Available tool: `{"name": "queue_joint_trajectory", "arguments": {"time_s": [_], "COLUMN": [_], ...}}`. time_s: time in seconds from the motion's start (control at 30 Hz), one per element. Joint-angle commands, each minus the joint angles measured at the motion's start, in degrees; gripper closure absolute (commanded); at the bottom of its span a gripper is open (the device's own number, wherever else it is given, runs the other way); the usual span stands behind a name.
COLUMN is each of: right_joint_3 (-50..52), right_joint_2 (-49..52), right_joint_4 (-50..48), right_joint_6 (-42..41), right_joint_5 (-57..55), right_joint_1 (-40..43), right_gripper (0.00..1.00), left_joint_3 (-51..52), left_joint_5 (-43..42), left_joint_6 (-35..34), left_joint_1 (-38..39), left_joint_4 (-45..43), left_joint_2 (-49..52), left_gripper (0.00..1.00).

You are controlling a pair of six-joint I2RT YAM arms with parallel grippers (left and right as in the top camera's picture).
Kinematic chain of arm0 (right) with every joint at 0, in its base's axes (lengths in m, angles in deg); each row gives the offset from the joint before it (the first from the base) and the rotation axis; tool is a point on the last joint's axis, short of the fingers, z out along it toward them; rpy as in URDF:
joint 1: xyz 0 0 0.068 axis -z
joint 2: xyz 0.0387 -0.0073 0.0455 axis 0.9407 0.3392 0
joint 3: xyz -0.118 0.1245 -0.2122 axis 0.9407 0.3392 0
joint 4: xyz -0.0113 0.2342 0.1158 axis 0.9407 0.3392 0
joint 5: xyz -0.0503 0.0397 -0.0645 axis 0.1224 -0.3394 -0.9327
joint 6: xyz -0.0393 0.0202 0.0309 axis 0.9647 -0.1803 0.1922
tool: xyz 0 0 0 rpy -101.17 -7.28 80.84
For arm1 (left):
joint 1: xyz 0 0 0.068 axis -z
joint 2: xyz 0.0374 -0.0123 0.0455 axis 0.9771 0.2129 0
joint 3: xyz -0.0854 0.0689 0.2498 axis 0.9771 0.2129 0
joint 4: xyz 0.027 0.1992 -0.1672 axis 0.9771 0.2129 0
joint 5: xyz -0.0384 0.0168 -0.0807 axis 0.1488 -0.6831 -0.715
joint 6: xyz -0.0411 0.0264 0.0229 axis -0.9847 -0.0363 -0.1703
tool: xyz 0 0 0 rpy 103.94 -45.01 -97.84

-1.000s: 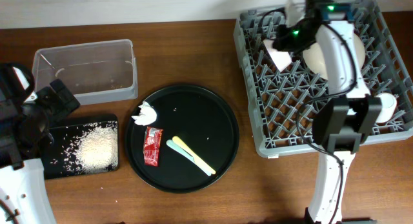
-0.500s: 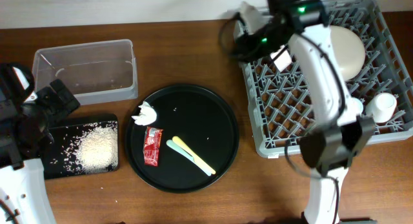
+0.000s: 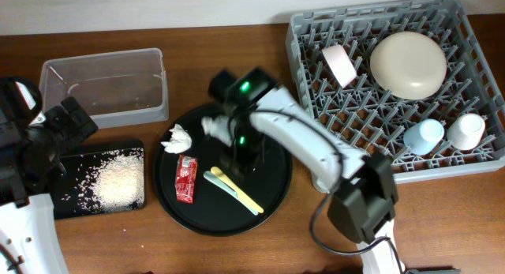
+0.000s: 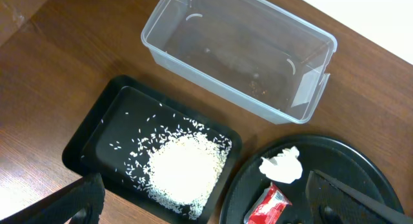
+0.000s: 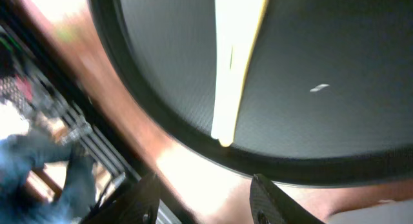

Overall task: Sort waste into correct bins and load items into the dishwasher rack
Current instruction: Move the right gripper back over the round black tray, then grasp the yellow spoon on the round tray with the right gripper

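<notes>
The right end effector has swung away from the dishwasher rack and now hangs low over the middle of the round black tray. In its wrist view the fingers stand well apart with nothing between them, so it is open and empty. Just below it on the tray lie the yellow utensil and the pale green utensil, side by side and untouched. Toward the tray's left edge sit the red sachet and, above it, the crumpled napkin. To the right of the tray the rack already carries the plate, the bowl, the blue cup and the white cup, so I'd judge the dishes done and the utensils next. Left of the tray, the rice lies heaped in the black rectangular tray. The clear tub stands beyond it on the table, holding no more than a few specks. The left end effector hovers over that side, spread open and holding nothing.
</notes>
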Motion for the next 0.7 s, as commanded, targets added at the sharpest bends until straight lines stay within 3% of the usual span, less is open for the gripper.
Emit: {"name": "queue_joint_trajectory", "arguments": {"time_s": [0.0,0.1,0.2,0.4,0.53,0.67], "right_joint_3": [9.35,13.90,16.41,16.48,16.55,16.59], "right_joint_2": [0.42,0.42,0.42,1.01,2.40,2.67], "right_joint_4": [-2.49,-7.17,-12.63,-23.85,-24.37,-23.89], "right_joint_6": [0.42,-2.47,-7.41,-7.61,-8.74,-8.85], "right_joint_5": [-1.57,-3.85,-13.31,-15.39,-16.02,-14.53], "right_joint_1": [-2.67,-4.37,-6.40,-7.87,-7.08,-6.80], "right_gripper": [0.50,0.49,0.50,0.53,0.66,0.67], "left_joint_3": [-0.74,-0.74,-0.74,-0.74,-0.74,-0.74], "left_joint_5": [0.02,0.02,0.02,0.02,0.02,0.02], "left_joint_6": [-0.57,-0.57,-0.55,-0.55,-0.55,-0.55], "left_joint_1": [-0.39,-0.39,-0.39,-0.39,-0.39,-0.39], "left_joint_4": [0.02,0.02,0.02,0.02,0.02,0.02], "left_joint_2": [-0.09,-0.09,-0.09,-0.09,-0.09,-0.09], "left_gripper": [0.01,0.01,0.01,0.01,0.01,0.01]}}
